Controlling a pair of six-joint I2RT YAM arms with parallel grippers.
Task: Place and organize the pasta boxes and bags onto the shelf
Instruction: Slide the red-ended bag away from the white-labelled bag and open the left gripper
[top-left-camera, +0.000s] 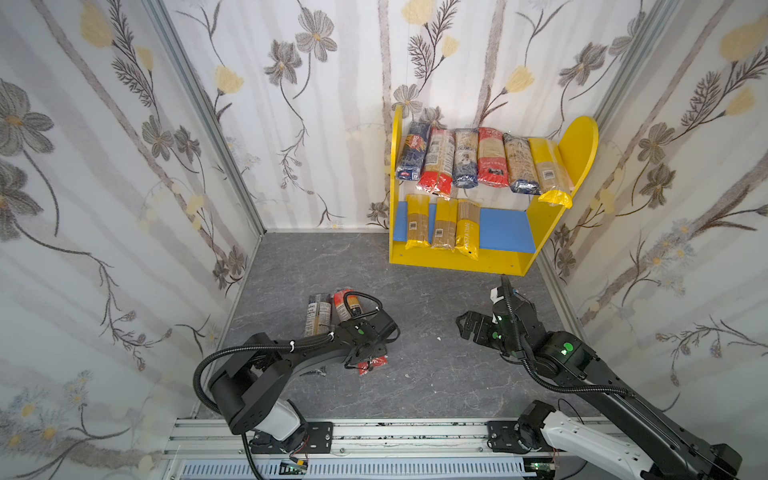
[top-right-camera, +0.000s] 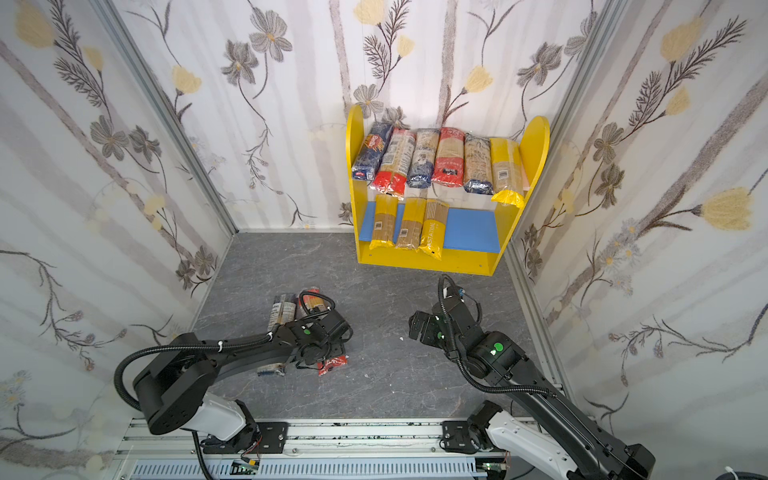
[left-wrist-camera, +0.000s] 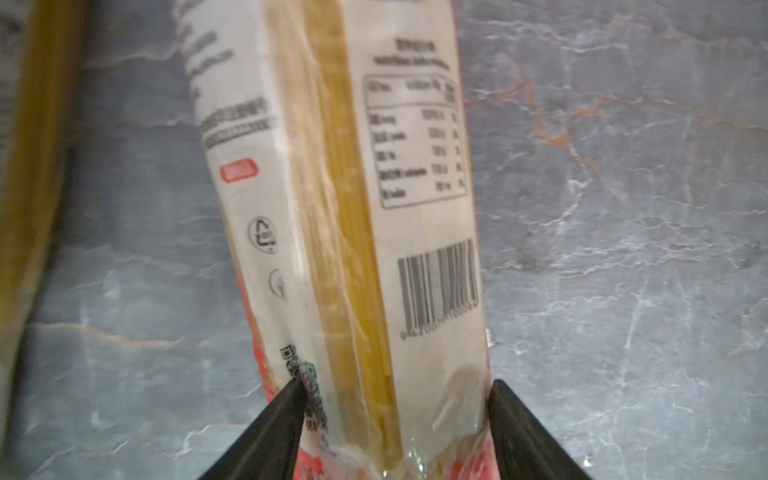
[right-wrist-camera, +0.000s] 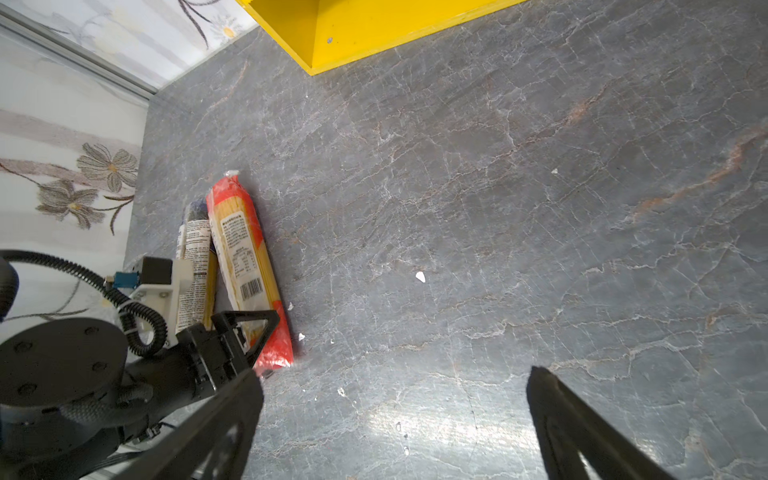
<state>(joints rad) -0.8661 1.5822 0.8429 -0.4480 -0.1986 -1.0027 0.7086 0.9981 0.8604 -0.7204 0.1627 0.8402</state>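
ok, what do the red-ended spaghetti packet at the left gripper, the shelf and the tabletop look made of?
Red-ended spaghetti packet: thin clear plastic film, glossy; wrinkles and glare, pasta visible through it.
Shelf: probably painted wood or board, smooth satin; flat panels, screw heads.
Tabletop: grey stone-look, veined; likely printed laminate or vinyl, can't tell.

1. Both top views: set high at the 6 o'clock side and facing steeply down toward 12 o'clock. They share nearly the whole surface (top-left-camera: 436, 382), with the shelf (top-left-camera: 457, 264) at 1 o'clock.
2. Left wrist view: very near, sighting through the left hand (left-wrist-camera: 397, 382) along the red-ended packet (left-wrist-camera: 374, 208).
3. Right wrist view: farther off, looking down past the right hand (right-wrist-camera: 397, 374). It shares that packet with item 2 and a shelf corner with item 1.
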